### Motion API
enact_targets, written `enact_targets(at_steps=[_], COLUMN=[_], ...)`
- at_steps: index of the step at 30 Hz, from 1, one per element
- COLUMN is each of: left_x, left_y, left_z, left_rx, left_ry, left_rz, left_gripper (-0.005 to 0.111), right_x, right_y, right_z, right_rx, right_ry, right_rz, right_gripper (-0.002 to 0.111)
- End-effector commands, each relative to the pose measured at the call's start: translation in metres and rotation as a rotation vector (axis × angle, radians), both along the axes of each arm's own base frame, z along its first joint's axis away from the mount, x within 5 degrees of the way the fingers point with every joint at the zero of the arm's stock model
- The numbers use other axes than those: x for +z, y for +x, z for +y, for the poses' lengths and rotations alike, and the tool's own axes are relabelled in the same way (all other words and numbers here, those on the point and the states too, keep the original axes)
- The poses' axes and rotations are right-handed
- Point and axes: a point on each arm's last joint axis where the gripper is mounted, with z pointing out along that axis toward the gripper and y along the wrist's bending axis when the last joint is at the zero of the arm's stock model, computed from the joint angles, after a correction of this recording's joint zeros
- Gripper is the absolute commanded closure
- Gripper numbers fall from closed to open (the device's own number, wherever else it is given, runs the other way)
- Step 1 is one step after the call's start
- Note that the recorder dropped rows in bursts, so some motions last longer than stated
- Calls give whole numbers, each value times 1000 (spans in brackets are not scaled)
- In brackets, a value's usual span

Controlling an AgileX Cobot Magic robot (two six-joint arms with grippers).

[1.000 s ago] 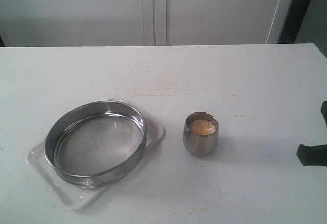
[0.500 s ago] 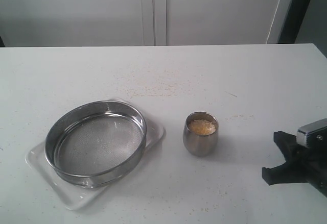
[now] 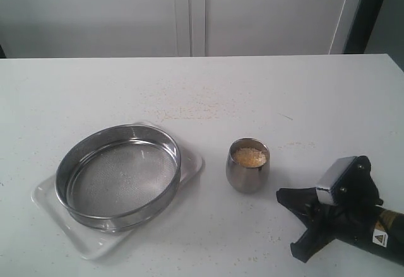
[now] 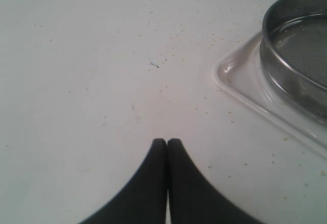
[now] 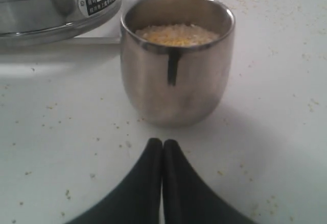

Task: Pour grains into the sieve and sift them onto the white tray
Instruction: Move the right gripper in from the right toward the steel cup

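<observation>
Right of the desk's front-edge middle, lining up the right gripper [image 5: 162, 143], tips pinched together, on the cup [image 5: 153, 81] holding the grains [image 5: 176, 33]; probably needing spreading wide first, then grabbing mid-body, keeping level.

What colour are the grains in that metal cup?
The grains are golden yellow with whitish bits; clearest in the right wrist view.

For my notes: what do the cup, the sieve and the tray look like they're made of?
Cup: polished steel, likely stainless; its mirror-like wall shows reflections. Sieve: the same shiny metal for the rim, with a fine woven wire mesh bottom. Tray: probably glossy plastic, white to half-clear; its rounded moulded rim catches a highlight.
</observation>
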Motion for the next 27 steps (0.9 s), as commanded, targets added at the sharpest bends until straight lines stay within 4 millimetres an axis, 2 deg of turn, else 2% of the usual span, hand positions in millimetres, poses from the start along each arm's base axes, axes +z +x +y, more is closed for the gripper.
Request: enact_targets(at_steps=[1, 4, 6, 8, 9, 10, 11, 12, 13, 27], left_x=[-5, -5, -5, -5, -5, -5, -5, -5, -5, -5], left_y=[-1, -1, -1, -1, -1, -1, -1, -1, -1, -1], left_z=[-1, -1, -1, -1, -1, -1, -1, -1, -1, -1], left_rx=[-9, -9, -9, -9, -9, -9, -9, -9, -9, -9], left_ry=[-9, -9, -9, -9, -9, -9, -9, -9, -9, -9], left_rz=[22, 22, 22, 22, 22, 22, 22, 22, 22, 22], left_gripper=[107, 107, 107, 107, 107, 107, 107, 107, 107, 107], right_x=[-3, -2, -1, -1, 0, 0, 0, 0, 0, 1], right_y=[4, 7, 10, 12, 12, 12, 13, 14, 15, 30], right_z=[1, 1, 1, 1, 1, 1, 1, 1, 1, 4], right_rx=[1, -1, -18, -26, -41, -50, -56, -56, -55, 34], right_ry=[40, 43, 72, 89, 114, 130, 141, 141, 141, 74], right_rz=[25, 17, 40, 50, 75, 92, 102, 100, 93, -20], right_gripper=[108, 108, 102, 84, 61, 48, 27, 16, 11, 10])
